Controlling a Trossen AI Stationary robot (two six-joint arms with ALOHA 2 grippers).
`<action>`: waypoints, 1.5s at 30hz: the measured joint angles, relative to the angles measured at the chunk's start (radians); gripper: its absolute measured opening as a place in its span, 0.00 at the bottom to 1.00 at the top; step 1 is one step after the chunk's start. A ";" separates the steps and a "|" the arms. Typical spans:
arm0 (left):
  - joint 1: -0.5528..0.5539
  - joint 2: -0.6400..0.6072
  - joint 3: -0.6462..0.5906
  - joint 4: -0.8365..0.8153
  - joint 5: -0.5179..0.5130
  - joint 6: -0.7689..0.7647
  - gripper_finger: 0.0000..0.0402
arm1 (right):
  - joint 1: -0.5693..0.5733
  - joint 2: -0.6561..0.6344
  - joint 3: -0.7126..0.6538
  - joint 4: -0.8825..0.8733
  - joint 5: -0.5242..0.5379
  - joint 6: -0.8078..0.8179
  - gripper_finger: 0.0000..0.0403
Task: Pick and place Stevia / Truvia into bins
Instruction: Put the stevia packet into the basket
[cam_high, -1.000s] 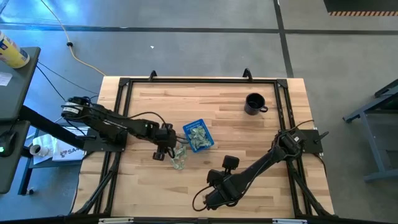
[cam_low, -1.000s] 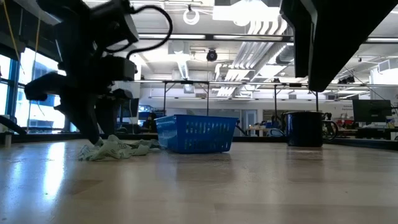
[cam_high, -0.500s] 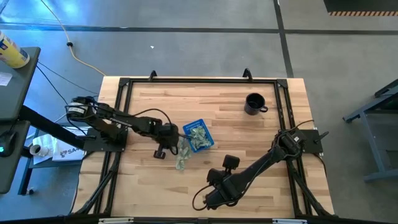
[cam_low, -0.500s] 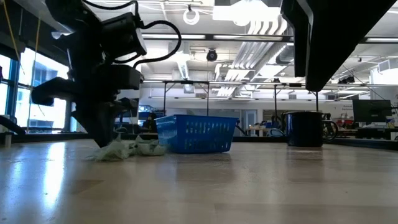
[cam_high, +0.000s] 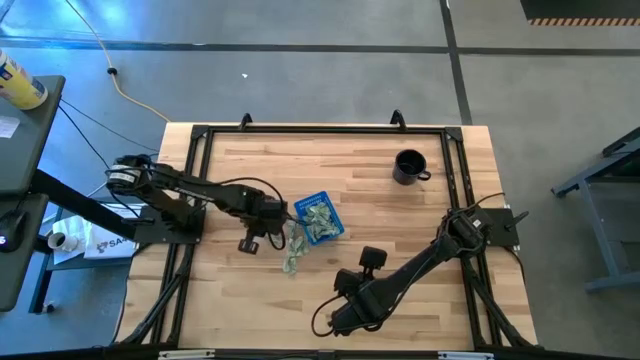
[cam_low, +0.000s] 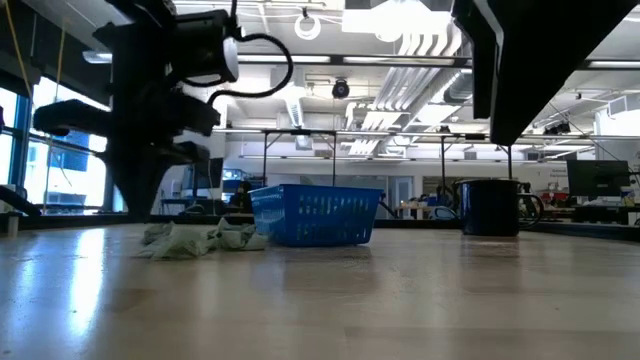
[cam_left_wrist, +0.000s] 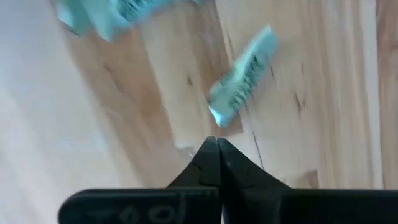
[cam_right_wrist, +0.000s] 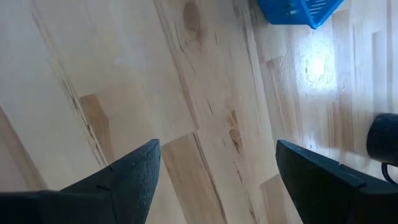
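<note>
The blue tray (cam_high: 300, 207) stands mid-table with several pale green packets in it. More loose packets (cam_high: 291, 252) lie flat on the wood just left of and nearer than the tray, and the low view shows them as a small heap (cam_low: 195, 238). My left gripper (cam_left_wrist: 216, 142) hangs a little above this heap, pointing down, fingers shut tip to tip with nothing visible between them. One packet (cam_left_wrist: 242, 74) lies just beyond the tips. My right gripper (cam_right_wrist: 217, 180) waits open over bare wood near the table's front edge (cam_high: 338, 316).
A black mug (cam_high: 408, 166) stands at the far right of the table, well away from both arms. A black frame (cam_high: 300, 128) runs around the tabletop. Bare wood lies between the tray and the mug and along the near left.
My left gripper was down among the loose packets, moved a little toward the tray and nudged the heap that way. It has since risen off the heap. The packets stay on the table. My right arm has kept still.
</note>
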 joint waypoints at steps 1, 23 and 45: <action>0.000 0.000 0.015 -0.009 -0.010 -0.007 0.07 | 0.000 0.000 0.000 -0.001 0.001 0.000 0.76; -0.117 0.065 0.061 0.110 -0.057 0.214 0.58 | 0.005 0.000 0.001 -0.001 0.030 0.026 0.76; -0.114 0.148 0.289 -0.076 -0.202 0.160 0.08 | 0.108 0.000 0.001 -0.042 0.014 0.163 0.76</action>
